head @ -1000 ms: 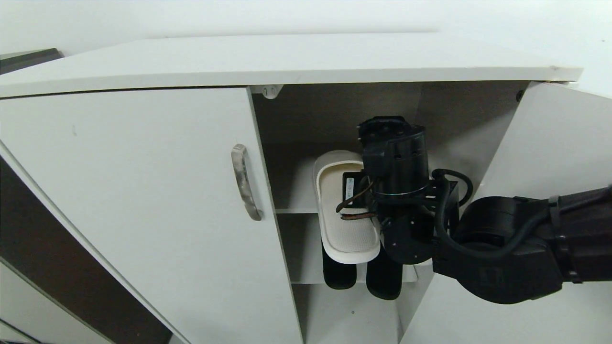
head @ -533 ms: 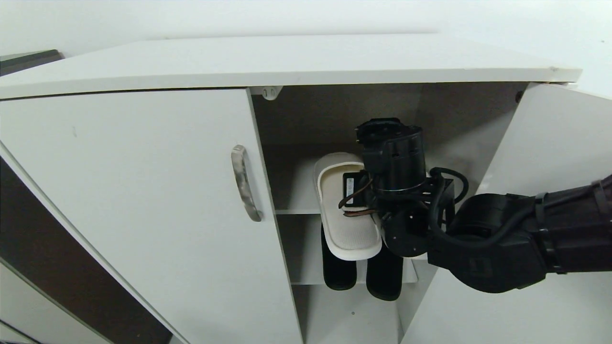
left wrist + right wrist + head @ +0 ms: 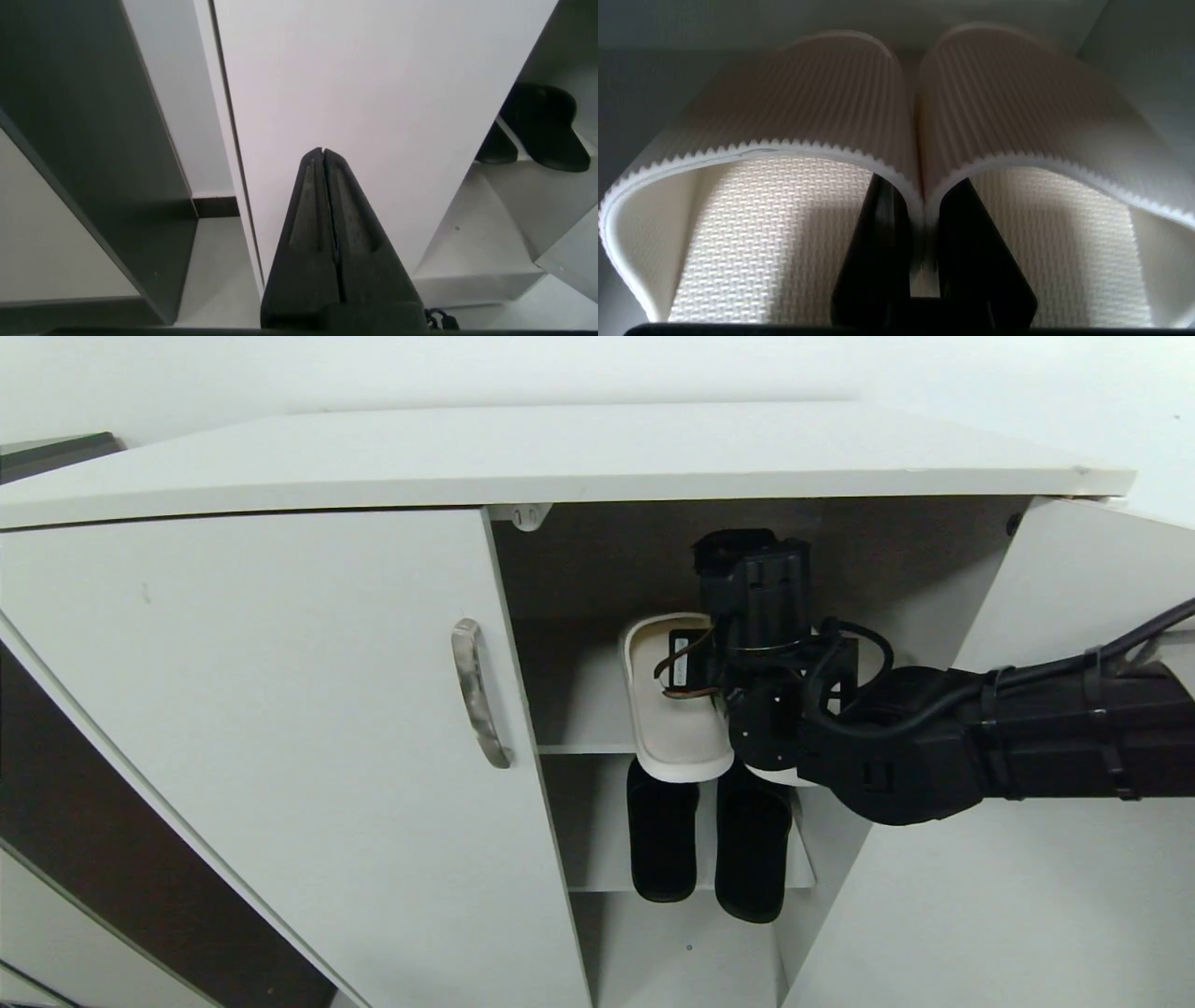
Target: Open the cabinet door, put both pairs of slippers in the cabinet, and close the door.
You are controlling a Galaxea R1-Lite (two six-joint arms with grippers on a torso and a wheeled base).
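A pair of white slippers [image 3: 670, 723] lies toes-in over the cabinet's upper shelf [image 3: 579, 714], heels just past its front edge. My right gripper [image 3: 922, 201] is shut on the white slippers [image 3: 785, 131], one finger inside each, pinching their inner straps together. A pair of black slippers [image 3: 709, 840] rests on the lower shelf [image 3: 597, 863], heels overhanging. My left gripper [image 3: 322, 182] is shut and empty, facing the closed left door [image 3: 374, 103], with the black slippers [image 3: 547, 117] off to one side.
The right door [image 3: 1074, 709] stands wide open beside my right arm. On the closed left door [image 3: 261, 728] is a metal handle [image 3: 478, 691]. The cabinet top [image 3: 560, 457] overhangs the opening. There is a bare compartment [image 3: 681, 947] below the black slippers.
My right arm has risen and pushed deeper into the cabinet with the white slippers. They now sit over the upper shelf, uncovering more of the black pair below.
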